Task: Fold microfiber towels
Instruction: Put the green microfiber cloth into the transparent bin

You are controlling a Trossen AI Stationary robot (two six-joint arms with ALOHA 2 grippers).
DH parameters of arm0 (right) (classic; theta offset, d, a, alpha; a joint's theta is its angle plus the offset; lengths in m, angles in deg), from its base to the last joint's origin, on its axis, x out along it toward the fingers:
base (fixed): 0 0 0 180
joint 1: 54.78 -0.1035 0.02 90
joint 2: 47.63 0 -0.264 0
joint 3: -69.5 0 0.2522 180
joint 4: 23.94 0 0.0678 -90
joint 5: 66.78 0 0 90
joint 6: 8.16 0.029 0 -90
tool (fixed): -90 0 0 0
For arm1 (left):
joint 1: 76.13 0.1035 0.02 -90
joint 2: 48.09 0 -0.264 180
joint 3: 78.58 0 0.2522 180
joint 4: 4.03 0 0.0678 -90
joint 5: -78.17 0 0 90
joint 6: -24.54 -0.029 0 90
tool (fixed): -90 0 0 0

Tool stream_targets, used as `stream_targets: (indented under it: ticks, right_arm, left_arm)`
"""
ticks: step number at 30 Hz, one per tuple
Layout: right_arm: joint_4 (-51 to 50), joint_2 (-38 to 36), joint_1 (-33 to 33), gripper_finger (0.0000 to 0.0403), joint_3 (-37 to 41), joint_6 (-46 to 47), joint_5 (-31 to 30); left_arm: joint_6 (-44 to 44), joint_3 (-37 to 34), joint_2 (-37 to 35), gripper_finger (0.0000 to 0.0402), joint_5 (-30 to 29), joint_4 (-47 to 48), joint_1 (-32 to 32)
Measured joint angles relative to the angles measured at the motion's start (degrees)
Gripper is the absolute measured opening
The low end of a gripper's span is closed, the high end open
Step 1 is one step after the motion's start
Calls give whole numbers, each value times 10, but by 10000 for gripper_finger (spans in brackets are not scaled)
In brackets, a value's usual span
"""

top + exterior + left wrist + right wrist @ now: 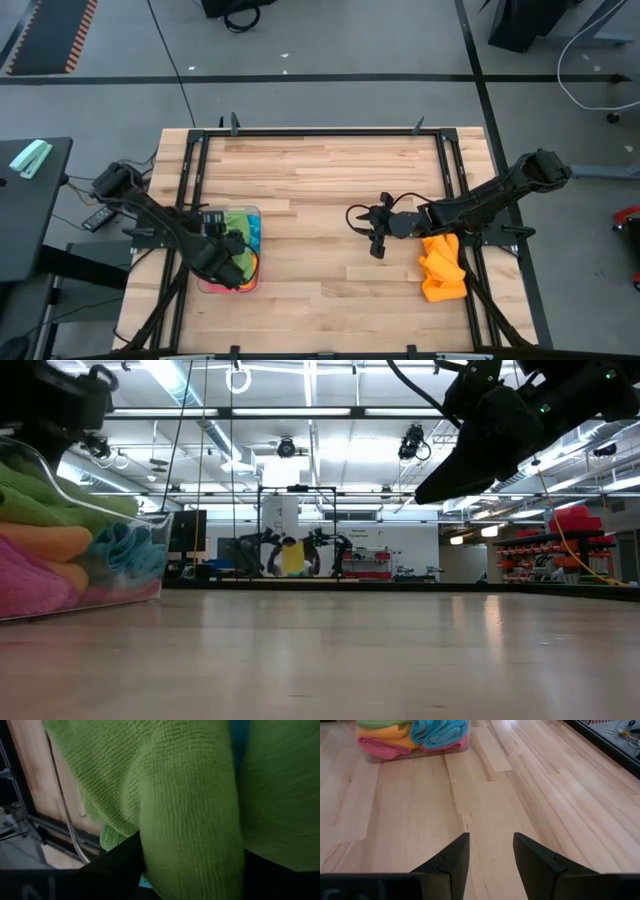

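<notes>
The left pincer (232,262) is hanging over the clear plastic tray (205,284) at the counter's (320,180) left edge, directly above the pile of towels lying in it. Its wrist view is filling up with a green towel (190,810) right against the fingers, and whether the fingers are spread or pinching that cloth cannot be told. Under and around this pincer the tray is holding green, orange (45,542), pink (30,585) and sky blue (125,555) towels, bunched loosely and pressing against the clear wall. The right pincer (372,230) is hovering above bare wood near the middle of the counter, its two fingers standing spread with nothing between them and the tips sitting clear of the surface. Just behind this pincer, beside the right arm, a crumpled orange towel (442,268) is lying on the counter close to the right edge. The tray is sitting well ahead of the right pincer, across open wood.
</notes>
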Motion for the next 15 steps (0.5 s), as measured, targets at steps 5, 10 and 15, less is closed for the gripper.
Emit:
stream_targets:
  ticks: [5, 10, 15]
  right_arm:
    - [0, 0, 0, 161, 0, -2, 0]
    - [0, 0, 0, 161, 0, -2, 0]
    - [0, 0, 0, 161, 0, -2, 0]
  left_arm:
    - [1, 11, -16, 184, 1, 4, 0]
    - [33, 11, -20, 168, 53, 41, 0]
    - [43, 11, -20, 159, 90, 13, -2]
